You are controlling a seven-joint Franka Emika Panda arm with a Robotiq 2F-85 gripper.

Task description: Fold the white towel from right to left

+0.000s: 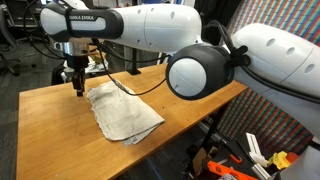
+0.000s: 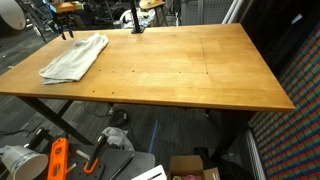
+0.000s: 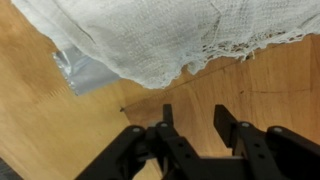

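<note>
White towel (image 1: 122,112) lies rumpled on the wooden table (image 1: 50,125), black fingers (image 3: 228,122) apart and empty just beside its edge.

The wooden table (image 2: 180,70) stands on dark legs (image 2: 52,118), faint panel seams crossing its top. In an exterior view, an orange tool (image 2: 57,160) lies at 7 o'clock and a cardboard box (image 2: 190,168) at 6 o'clock. In an exterior view a multicoloured patterned screen (image 1: 290,12) fills 2 o'clock, with orange-handled tools (image 1: 225,168) at 5 o'clock.
</note>
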